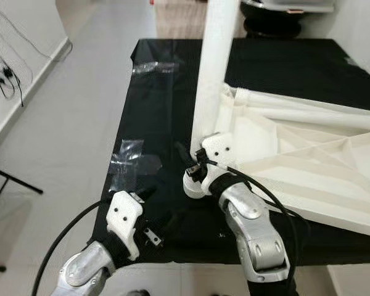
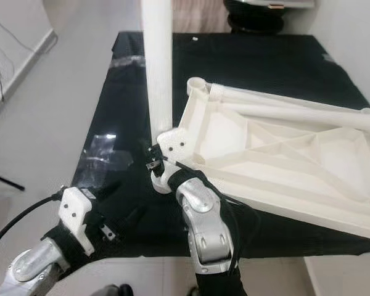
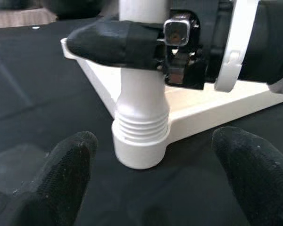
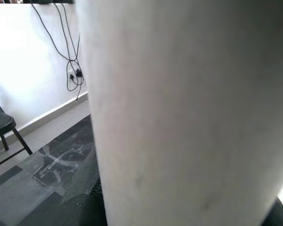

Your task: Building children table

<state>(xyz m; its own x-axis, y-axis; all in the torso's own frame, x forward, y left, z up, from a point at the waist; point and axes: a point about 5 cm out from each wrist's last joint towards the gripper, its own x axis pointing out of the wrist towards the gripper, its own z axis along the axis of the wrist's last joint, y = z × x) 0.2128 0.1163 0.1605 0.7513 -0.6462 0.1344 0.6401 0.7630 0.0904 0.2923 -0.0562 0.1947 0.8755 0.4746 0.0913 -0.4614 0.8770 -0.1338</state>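
Right gripper (image 3: 132, 44) around table leg (image 1: 213, 68)

left arm (image 1: 80, 271): silver metal shell, black cable looping off toward 9 o'clock
left gripper (image 3: 155, 174): white bracket with two dark screw holes, textured black fingers
right arm (image 1: 259, 237): silver jointed casing, round bolt heads, black cable
right gripper (image 1: 200, 161): white bracket, black-taped finger
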